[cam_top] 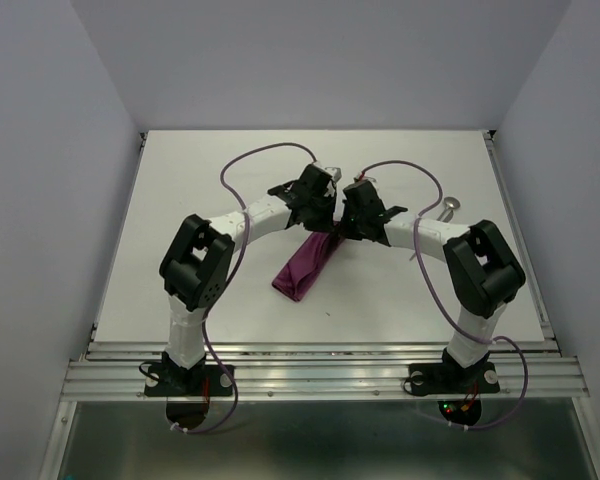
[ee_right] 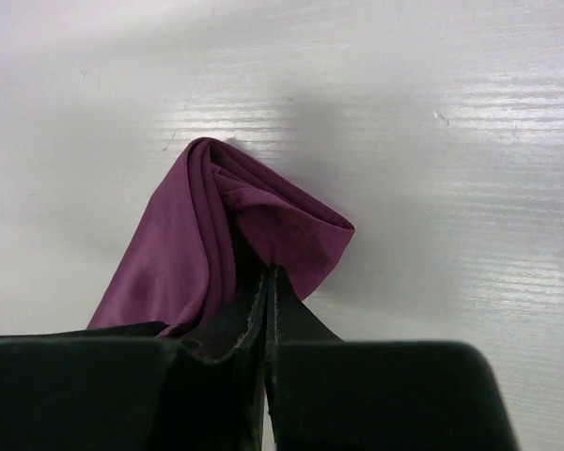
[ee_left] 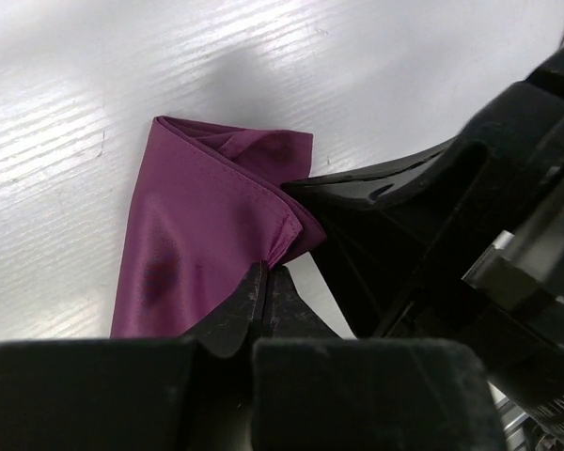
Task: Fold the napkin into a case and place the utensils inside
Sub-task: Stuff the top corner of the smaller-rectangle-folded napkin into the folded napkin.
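**Item: napkin** (cam_top: 305, 265). Plum-purple cloth, gathered into a narrow, rumpled strip; not yet a flat case.

- Location: mid-surface (cam_top: 180, 200), between the two arms, just ahead of their elbows.
- Long axis: diagonal in the top view, from a near-left end to a far-right end. The near-left end lies loose on the surface. The far-right end is bunched and appears slightly lifted.
- Folds: layered edges converge at the far-right end, seen in both wrist views.

**Holding points**

- Left tool (ee_left: 266, 282): fingertips pressed together on a hemmed corner of the cloth, approaching from the left.
- Right tool (ee_right: 266, 282): fingertips pressed together on a fold at the same end, approaching from the right.
- Relation: both tools sit just beside each other at the far-right end, and the whole cloth trails from them toward the near left. Neither arm is clearly nearer. The loose end lies on the left arm's side.

**Judgement:** the coming move likely turns on this shared end. Drawing the two pinches apart across the long axis would open the bunched edge, while the trailing end may drag or twist.

**Also present:** metal utensil (cam_top: 448, 206), rounded end showing, on the surface well apart to the right, beside the right arm. A second piece cannot be made out.
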Tool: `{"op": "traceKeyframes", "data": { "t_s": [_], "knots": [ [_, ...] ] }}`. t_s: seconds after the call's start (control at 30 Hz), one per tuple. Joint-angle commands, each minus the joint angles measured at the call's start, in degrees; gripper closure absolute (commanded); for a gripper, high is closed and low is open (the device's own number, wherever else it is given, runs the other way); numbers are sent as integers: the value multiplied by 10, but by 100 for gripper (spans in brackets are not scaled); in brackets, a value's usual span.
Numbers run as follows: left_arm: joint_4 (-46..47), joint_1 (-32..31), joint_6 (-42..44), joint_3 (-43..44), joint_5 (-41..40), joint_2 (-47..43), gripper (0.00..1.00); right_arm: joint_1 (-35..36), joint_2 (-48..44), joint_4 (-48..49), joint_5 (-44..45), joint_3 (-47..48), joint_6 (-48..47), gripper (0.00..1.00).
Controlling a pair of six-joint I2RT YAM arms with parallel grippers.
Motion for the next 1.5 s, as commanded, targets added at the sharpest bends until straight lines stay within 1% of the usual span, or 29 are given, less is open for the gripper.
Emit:
{"op": "traceKeyframes", "data": {
  "t_s": [0.0,0.33,0.73,0.93,1.33,1.47],
  "knots": [
    [-5,0,10,-2,15,17,100,4,-29,37,11,-8,18,99],
    [-20,1,6,9,18,53,100,4,-40,47,-2,-17,30,99],
    [-16,2,-4,7,17,64,100,4,-42,53,-29,-16,30,99],
    [-27,2,-4,26,13,80,100,4,-42,56,-49,-16,28,99],
    [-20,1,-8,21,12,85,100,4,-43,58,-75,-16,26,99],
    [-24,1,-11,37,6,88,100,4,-46,60,-80,-23,29,99]
  ]
}}
